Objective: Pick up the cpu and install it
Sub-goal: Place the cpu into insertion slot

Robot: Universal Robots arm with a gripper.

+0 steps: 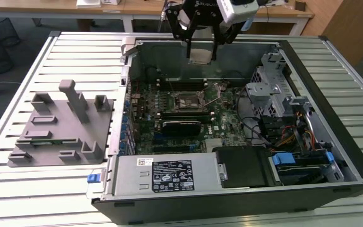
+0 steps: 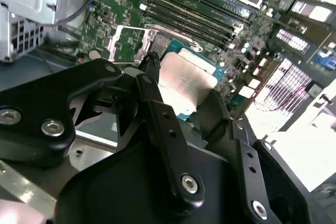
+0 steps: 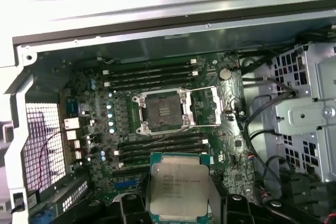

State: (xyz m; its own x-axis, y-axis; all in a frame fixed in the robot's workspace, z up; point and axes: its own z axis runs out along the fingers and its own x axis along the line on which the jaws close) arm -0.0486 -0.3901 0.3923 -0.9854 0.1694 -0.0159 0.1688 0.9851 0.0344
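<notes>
The cpu [image 1: 201, 53] is a small square chip with a silver-grey top, and it hangs in the air above the far part of the open computer case. My gripper [image 1: 202, 56] is shut on it, one black finger on each side. In the second wrist view the cpu [image 2: 185, 77] shows between the fingers [image 2: 153, 72], with the board below it. In the first wrist view the cpu [image 3: 178, 182] sits in the gripper [image 3: 178, 204], apart from the open socket [image 3: 163, 111] with its raised metal frame. The socket [image 1: 191, 100] lies mid-board, well below the chip.
The case [image 1: 332, 156] lies open on a slatted table. On the exterior view's right it holds drive cages and cables [image 1: 276, 123], and a power supply [image 1: 168, 175] sits at the front. A grey tray [image 1: 54, 128] with upright blocks lies at the exterior view's left. Memory slots [image 3: 152, 72] flank the socket.
</notes>
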